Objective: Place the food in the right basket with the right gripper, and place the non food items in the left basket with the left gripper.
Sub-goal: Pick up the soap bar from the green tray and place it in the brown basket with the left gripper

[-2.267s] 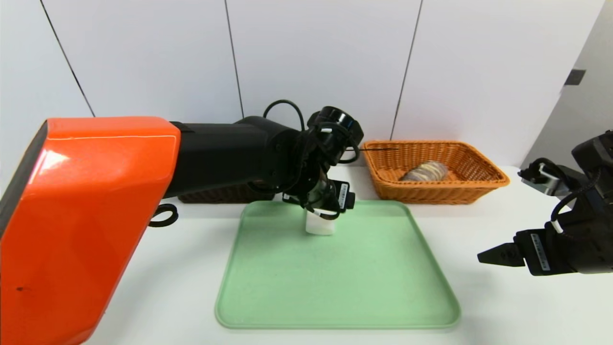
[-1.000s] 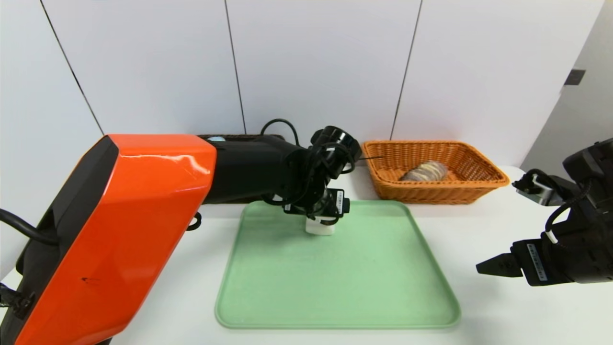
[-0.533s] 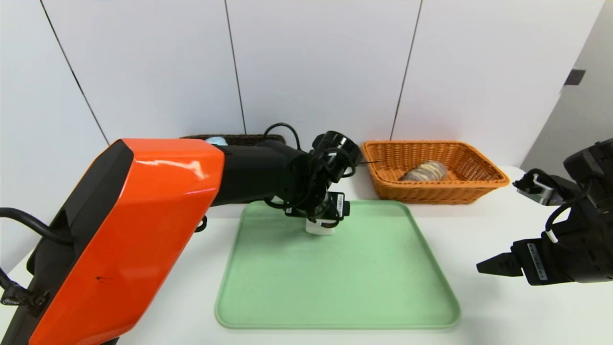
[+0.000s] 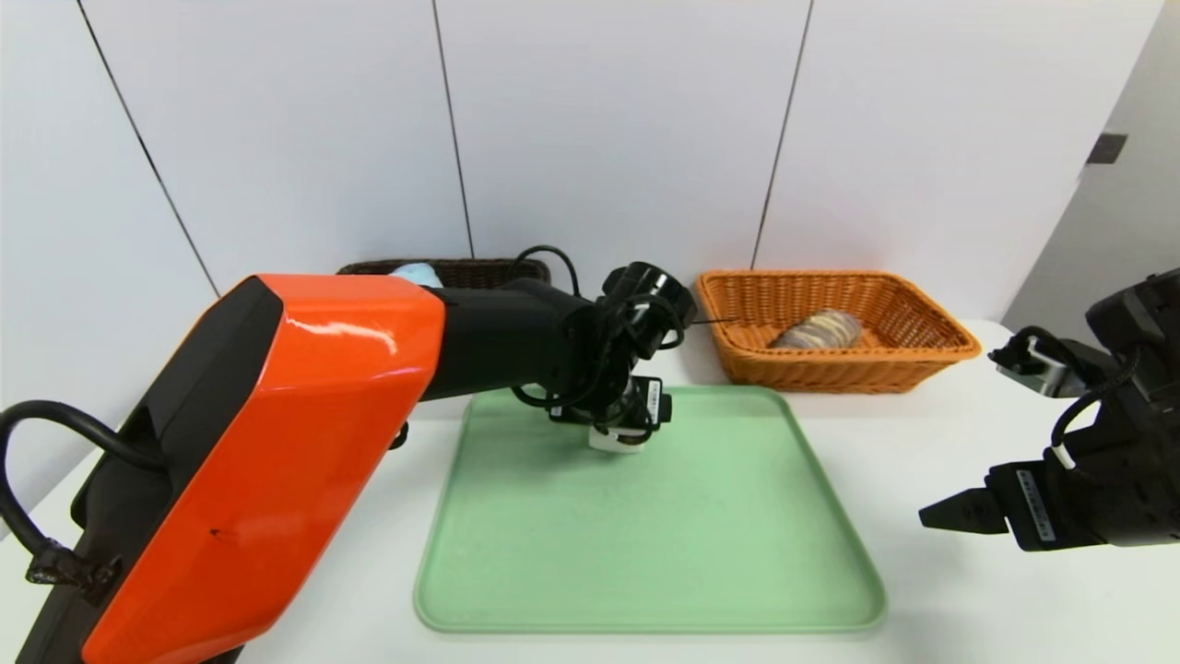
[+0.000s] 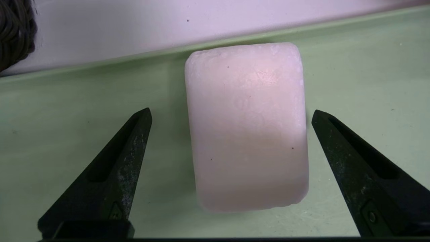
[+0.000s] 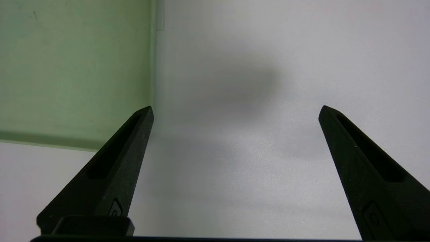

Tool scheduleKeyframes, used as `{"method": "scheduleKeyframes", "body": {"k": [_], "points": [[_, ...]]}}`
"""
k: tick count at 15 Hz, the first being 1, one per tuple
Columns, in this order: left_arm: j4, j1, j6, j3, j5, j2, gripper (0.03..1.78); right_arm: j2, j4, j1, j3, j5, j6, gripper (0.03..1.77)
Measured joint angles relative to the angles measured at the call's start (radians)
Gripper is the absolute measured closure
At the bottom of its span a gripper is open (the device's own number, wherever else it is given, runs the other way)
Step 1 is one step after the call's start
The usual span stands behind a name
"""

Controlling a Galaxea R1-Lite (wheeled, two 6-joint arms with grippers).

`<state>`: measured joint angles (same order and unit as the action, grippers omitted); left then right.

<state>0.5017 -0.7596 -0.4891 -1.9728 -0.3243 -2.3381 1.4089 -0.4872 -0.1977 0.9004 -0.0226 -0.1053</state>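
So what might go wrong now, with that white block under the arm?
The left pincer is open over the soap bar, with a narrower gap on one side than the other, so one finger could touch first and nudge or twist it.

The soap looks smooth with rounded edges, so it might slip once gripped.

The soap lies close to the rim of the green tray, so a finger could perhaps catch there.

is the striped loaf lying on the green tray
No, the loaf lies inside the orange basket, beyond the tray.
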Motion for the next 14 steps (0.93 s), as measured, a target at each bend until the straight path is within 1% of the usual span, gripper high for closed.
{"method": "scheduleKeyframes", "body": {"k": [2, 3, 5, 6, 7, 9, 14], "points": [[0.000, 0.000, 0.000, 0.000, 0.000, -0.002, 0.12, 0.000, 0.000, 0.000, -0.001, 0.000, 0.000, 0.10], [0.000, 0.000, 0.000, 0.000, 0.000, -0.003, 0.21, 0.000, 0.000, 0.000, -0.002, 0.000, 0.000, 0.10], [-0.001, 0.000, 0.000, 0.000, 0.000, -0.005, 0.54, -0.001, 0.000, 0.000, -0.003, 0.000, 0.000, 0.10], [-0.003, 0.000, 0.001, 0.000, 0.001, -0.006, 0.68, -0.001, 0.001, 0.000, -0.004, 0.000, 0.000, 0.10], [-0.005, 0.000, 0.000, 0.000, 0.001, -0.007, 0.78, -0.001, 0.000, 0.000, -0.004, 0.000, 0.000, 0.10], [-0.007, 0.002, -0.001, 0.000, 0.002, -0.009, 0.82, -0.001, 0.000, 0.000, -0.010, 0.000, 0.003, 0.10], [0.000, 0.006, -0.001, 0.000, 0.004, 0.013, 0.82, 0.000, 0.003, -0.001, -0.018, 0.005, 0.006, 0.10]]}}
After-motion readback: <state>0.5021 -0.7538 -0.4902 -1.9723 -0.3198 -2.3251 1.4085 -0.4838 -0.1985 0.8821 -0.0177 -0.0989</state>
